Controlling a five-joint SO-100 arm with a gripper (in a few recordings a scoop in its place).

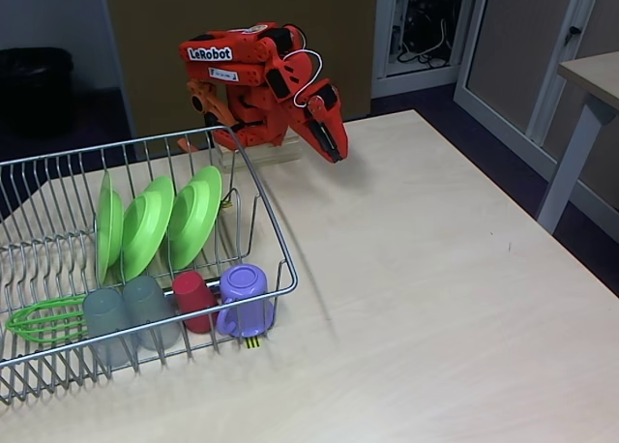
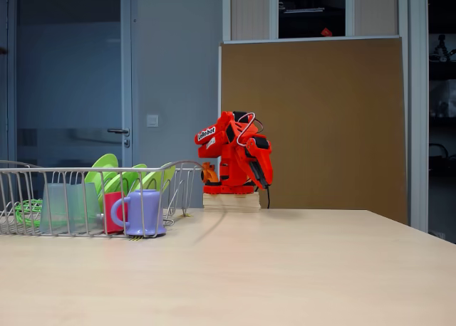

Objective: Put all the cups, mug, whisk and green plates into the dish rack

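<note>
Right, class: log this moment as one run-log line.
arm: folded at base | tool: holds nothing | dish rack: plates, cups, mug, whisk inside | table: bare

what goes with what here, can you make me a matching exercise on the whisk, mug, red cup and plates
Things:
1. whisk
2. lilac mug
3. red cup
4. green plates

Places, as the fixed view from above shows them:
A. standing on edge between the prongs of the dish rack
B. front right corner of the rack
C. lying at the rack's front left
D. between a grey tumbler and the mug

Pairs: 1-C, 2-B, 3-D, 4-A
</note>
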